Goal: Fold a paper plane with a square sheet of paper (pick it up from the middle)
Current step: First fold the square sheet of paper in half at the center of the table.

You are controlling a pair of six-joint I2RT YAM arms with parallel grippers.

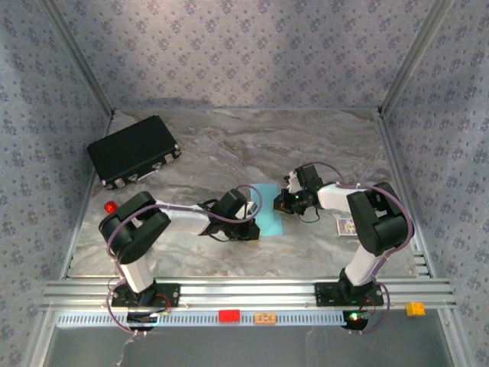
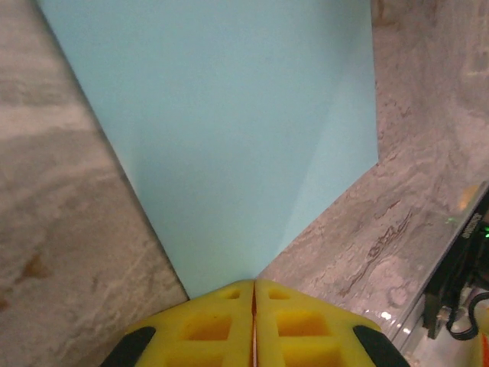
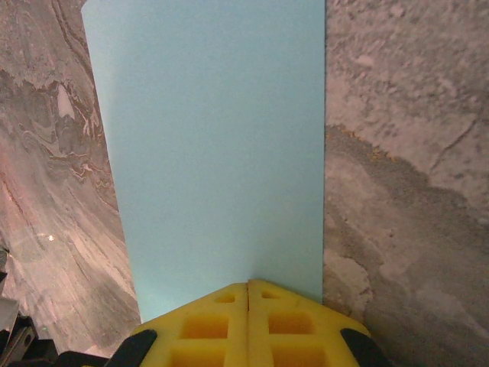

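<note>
Left gripper [image 2: 254, 284]: yellow fingers closed flat against each other, tips meeting a tapering corner of the sheet of paper [image 2: 229, 115]. I cannot tell whether they pinch it or only press on it. Right gripper [image 3: 248, 284]: jaws likewise closed together, tips at the sheet's right edge, with the same doubt about a grip.

The sheet lies mid-table between my two grippers. It is light cyan, plain and unmarked. From above it reads as a narrow oblong with its long axis running near to far and its far end leaning slightly left. In the left wrist view a paler panel along one side meets the rest on a straight diagonal line.

Just left of the right arm's elbow lies a small printed card [image 1: 346, 225], its print too small for me to read. At the far left sits a black case [image 1: 134, 151] with pale fittings along one edge, and near it a small red object [image 1: 111, 207].

The table [image 1: 229, 153] has a grey marbled finish. An aluminium rail [image 1: 244, 290] runs along its near edge, and beside the rail are a red block [image 1: 228, 315], an orange block [image 1: 265, 317] and a yellow block [image 1: 415, 308]. Walls [image 1: 244, 53] with a blue-grey floral pattern close in the left, far and right sides.
</note>
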